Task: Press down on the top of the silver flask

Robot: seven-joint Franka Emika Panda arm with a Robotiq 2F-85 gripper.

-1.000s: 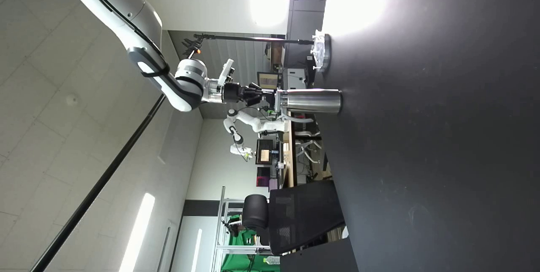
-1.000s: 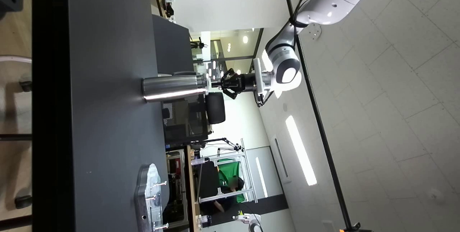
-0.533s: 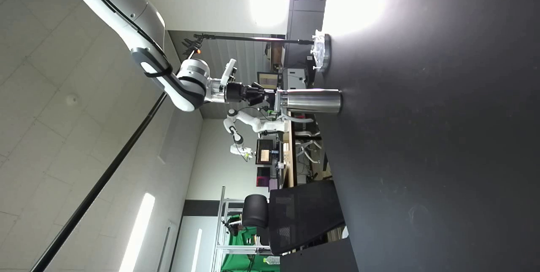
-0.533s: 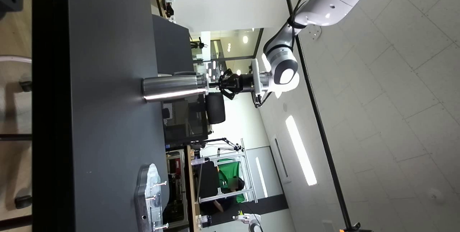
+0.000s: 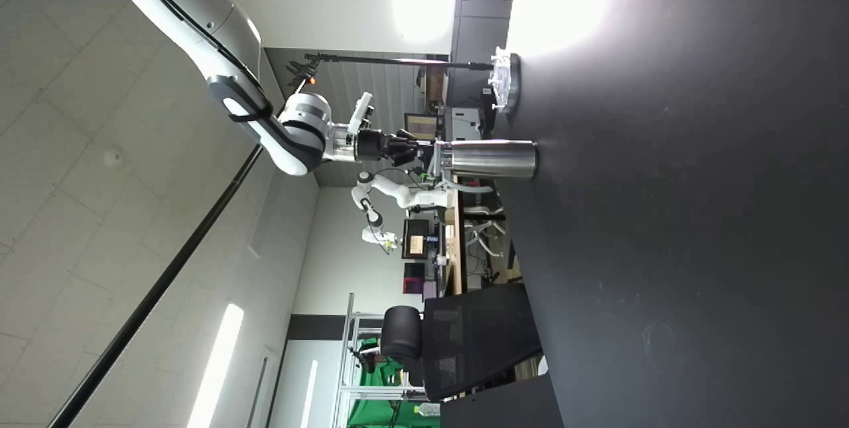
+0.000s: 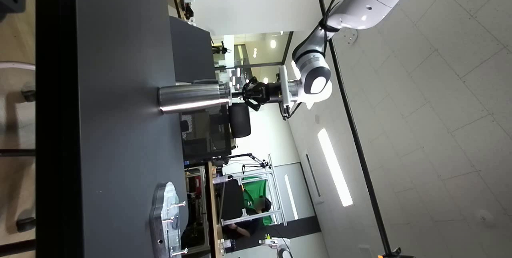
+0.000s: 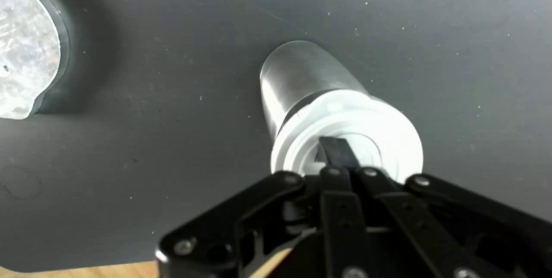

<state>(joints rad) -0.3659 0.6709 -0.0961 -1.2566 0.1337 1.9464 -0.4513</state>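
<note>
Foremost, the silver flask point(image 6: 192, 97): a cylinder of bare, shiny metal, upright on the dark table point(image 5: 696, 229), directly below the gripper point(image 7: 340, 151), topped by a pale lid point(image 7: 396, 135) with a ringed, recessed upper face. Fitting: a curved grey bar point(image 5: 467, 187) beside the upper body, apparently a handle.

Fingers: pressed side by side, no visible gap at the tips, nothing pinched between them. The tips stand within the lid's ring in the wrist view; contact looks likely, but how firmly they bear on it cannot be told.

Handling, by judgement: walls stiff, unlikely to dent under a measured push. Weight uncertain, contents hidden (if full, it should stand the steadier). Side smooth, probably slippery to a pinch. Lid, seemingly plastic, likely the more fragile part; its middle may give like a button. Form taller than wide, hence liable to tip under an off-centre load.

Place of hold: for this task, none needed; the paired fingertips should bear straight down on the middle of the lid. Were lifting called for, the bar looks a better purchase than the polished side.

Also on the table: one low, clear-topped block point(image 7: 30, 45), well apart from the flask, no part of the pressing.
</note>
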